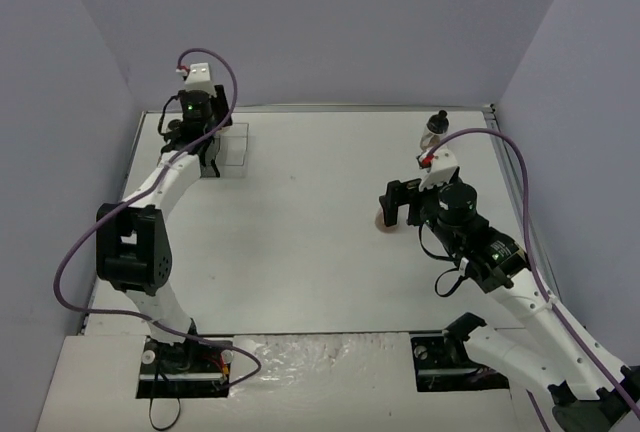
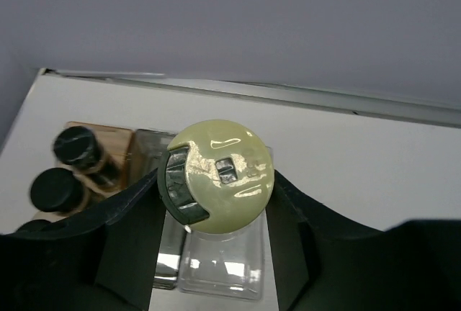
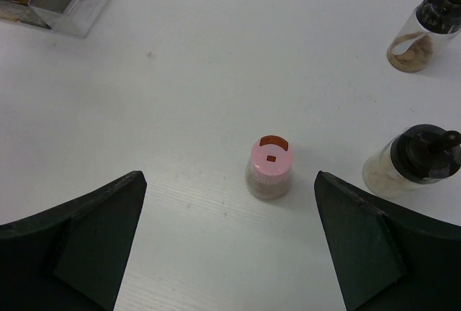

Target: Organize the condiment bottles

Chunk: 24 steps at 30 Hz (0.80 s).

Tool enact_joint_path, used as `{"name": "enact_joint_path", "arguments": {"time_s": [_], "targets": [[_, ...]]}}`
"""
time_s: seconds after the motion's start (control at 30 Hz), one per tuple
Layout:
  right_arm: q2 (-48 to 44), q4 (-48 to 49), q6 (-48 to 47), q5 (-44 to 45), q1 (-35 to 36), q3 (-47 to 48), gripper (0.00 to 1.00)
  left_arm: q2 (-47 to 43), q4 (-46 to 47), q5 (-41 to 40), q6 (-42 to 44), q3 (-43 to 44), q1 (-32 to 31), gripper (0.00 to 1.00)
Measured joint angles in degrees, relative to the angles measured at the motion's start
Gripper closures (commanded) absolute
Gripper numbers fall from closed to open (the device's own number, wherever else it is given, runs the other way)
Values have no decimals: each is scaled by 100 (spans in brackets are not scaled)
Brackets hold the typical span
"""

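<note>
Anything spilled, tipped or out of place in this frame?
Nothing stands out. The pink-capped bottle, the near knob-capped bottle and the far knob-capped bottle appear upright on the table, with no spill. The yellow-capped bottle sits squarely between the jaws of the left gripper, above the tray's clear compartment.

Black-cap bottles (image 2: 79,149) (image 2: 57,190): two seen, maybe a third
Knob-cap bottles (image 3: 421,163) (image 3: 425,34): two
Yellow-cap bottle (image 2: 216,174): one
Pink-cap bottle (image 3: 271,167): one
Tray (image 2: 148,145): one

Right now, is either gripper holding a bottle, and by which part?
Left gripper holds the yellow-capped bottle, fingers clamped on its sides at or just below the cap. Right gripper is open and holds nothing; the pink-capped bottle stands untouched ahead.
</note>
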Motion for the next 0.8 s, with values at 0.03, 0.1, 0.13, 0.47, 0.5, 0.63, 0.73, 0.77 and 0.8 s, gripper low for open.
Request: {"name": "enact_joint_path", "arguments": {"time_s": [0.03, 0.1, 0.13, 0.47, 0.5, 0.63, 0.73, 0.77, 0.8], "targets": [[22, 26, 0, -16, 0, 0, 0, 1, 4, -13, -19, -4, 178, 66], [63, 74, 0, -36, 0, -1, 0, 69, -9, -18, -46, -10, 403, 66], [85, 95, 0, -43, 0, -2, 0, 114, -12, -15, -55, -11, 491, 66], [144, 178, 0, -44, 0, -51, 0, 923, 97, 498, -117, 41, 673, 66], [144, 184, -1, -43, 0, -60, 0, 982, 113, 524, -118, 41, 687, 66], [146, 191, -2, -39, 0, -89, 0, 1155, 251, 558, -119, 74, 766, 66], [146, 194, -2, -39, 0, -107, 0, 1230, 357, 567, -116, 116, 814, 66], [146, 193, -3, -38, 0, -114, 0, 1235, 376, 566, -114, 116, 822, 66], [146, 192, -5, -36, 0, -121, 0, 1240, 396, 565, -111, 116, 830, 66]]}}
